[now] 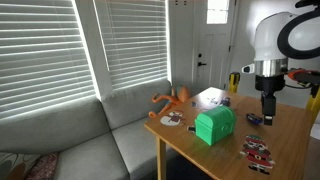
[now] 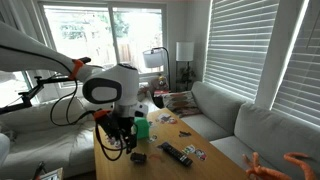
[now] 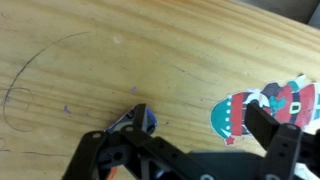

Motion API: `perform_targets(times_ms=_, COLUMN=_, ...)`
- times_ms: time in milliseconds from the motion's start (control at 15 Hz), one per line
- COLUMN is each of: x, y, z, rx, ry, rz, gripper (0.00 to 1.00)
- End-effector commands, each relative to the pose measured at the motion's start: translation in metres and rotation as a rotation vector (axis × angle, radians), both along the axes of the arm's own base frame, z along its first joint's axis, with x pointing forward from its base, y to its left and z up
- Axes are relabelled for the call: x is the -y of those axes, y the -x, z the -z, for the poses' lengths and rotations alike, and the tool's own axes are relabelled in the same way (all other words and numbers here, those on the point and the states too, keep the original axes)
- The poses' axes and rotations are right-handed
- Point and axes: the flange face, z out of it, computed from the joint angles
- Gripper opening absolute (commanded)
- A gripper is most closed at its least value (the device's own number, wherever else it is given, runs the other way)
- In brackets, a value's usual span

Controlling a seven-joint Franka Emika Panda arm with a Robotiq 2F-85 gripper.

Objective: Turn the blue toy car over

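Observation:
The blue toy car is a tiny dark blue thing on the wooden table. In the wrist view it lies just under the left finger, which covers part of it. My gripper hangs low over the table with its jaws wide open and nothing between them. Its right finger stands over a flat red, white and green toy. In both exterior views the gripper points straight down, close beside the small dark car.
A green box stands on the table, with an orange long-limbed toy at the edge by the grey sofa. More flat toys and a black remote lie about.

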Motion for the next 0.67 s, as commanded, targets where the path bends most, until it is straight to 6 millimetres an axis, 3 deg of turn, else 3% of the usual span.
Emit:
perform_targets(times_ms=0, x=0.0, y=0.0, z=0.0, rx=-0.001, ry=0.0, rz=0.0, gripper=1.0)
perform_targets(times_ms=133, x=0.0, y=0.0, z=0.0, rx=-0.001, ry=0.0, rz=0.0, gripper=1.0)
perform_targets(times_ms=600, x=0.058, y=0.01, z=-0.005, rx=-0.036, ry=0.004, rz=0.341, gripper=1.0)
